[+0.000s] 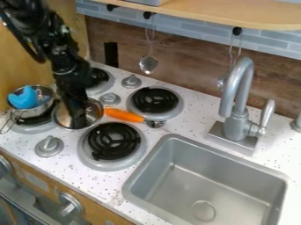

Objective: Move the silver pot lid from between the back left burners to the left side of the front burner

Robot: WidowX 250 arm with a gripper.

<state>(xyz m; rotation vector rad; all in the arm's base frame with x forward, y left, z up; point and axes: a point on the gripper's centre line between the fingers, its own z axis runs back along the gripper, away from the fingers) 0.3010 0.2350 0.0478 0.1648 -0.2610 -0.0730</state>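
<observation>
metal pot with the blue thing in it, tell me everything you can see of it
The metal pot is round, open and shiny silver, with a thin, wire-like handle at the picture's lower left. It sits upright on the far-left burner. A bright blue object lies inside, rising above the rim. Another metal vessel stands close by, at the gripper; whether the two touch is unclear.

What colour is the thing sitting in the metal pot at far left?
The thing in the pot is bright blue, best seen in the camera view.
</observation>
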